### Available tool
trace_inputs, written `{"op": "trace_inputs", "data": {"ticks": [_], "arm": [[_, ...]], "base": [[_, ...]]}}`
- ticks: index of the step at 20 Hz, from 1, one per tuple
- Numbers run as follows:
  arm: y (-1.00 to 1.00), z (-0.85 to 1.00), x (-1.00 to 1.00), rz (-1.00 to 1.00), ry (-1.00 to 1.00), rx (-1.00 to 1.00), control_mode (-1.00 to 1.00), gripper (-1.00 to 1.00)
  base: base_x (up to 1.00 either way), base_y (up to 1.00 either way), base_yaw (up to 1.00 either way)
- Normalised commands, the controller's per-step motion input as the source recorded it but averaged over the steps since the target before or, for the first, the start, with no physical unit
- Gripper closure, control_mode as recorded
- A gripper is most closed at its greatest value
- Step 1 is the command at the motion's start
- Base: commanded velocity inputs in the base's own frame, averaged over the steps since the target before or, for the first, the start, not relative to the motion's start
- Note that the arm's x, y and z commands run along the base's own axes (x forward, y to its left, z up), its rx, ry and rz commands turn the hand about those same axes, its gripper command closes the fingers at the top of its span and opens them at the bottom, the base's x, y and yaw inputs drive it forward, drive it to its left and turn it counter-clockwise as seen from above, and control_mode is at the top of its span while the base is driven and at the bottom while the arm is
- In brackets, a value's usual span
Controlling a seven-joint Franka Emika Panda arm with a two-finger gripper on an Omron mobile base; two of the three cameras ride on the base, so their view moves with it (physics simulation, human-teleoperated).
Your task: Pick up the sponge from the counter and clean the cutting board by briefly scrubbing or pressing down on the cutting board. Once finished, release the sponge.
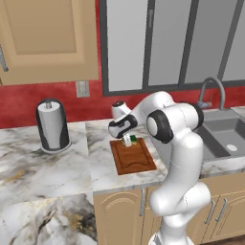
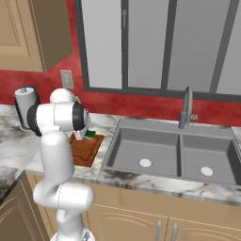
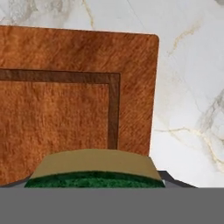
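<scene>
**A:** So where's the sponge (image 3: 94, 173) at right now?

**B:** Clamped in the gripper (image 1: 128, 139). In the hand view it sits right at the bottom between the tips, yellow layer facing the camera and a strip of green at the lower edge. Both base views show a bit of green at the gripper, over the far end of the board (image 1: 134, 158).

**A:** And the board relative to it?

**B:** Straight below and ahead. Hand view has the sponge over the board's right-hand part, near a corner of the dark groove, with bare counter (image 3: 192, 87) off to the right. So I'd say the move is basically straight down, maybe nudged left so it lands well inside the groove and not on the edge.

**A:** Touching yet?

**B:** Can't tell for sure. From the left base view it looks just above the wood or barely on it. My guess is the press hasn't really happened yet.

**A:** Board's long axis?

**B:** Runs away from the robot toward the wall. It's a flat reddish-brown slab, way bigger than the sponge, so there's plenty of room to scrub.
</scene>
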Motion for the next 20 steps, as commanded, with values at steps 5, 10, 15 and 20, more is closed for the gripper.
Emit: {"op": "trace_inputs", "data": {"ticks": [5, 10, 15, 20], "arm": [[0.48, -0.19, -0.25, 0.08, 0.01, 0.0, -1.0, 1.0], [0.51, -0.02, -0.21, 0.09, 0.04, 0.0, -1.0, 1.0], [0.46, -0.02, -0.18, 0.12, 0.02, 0.0, -1.0, 1.0], [0.26, -0.16, -0.32, 0.19, 0.0, 0.0, -1.0, 1.0]], "base": [[0.0, 0.0, 0.0], [0.0, 0.0, 0.0], [0.0, 0.0, 0.0], [0.0, 0.0, 0.0]]}}
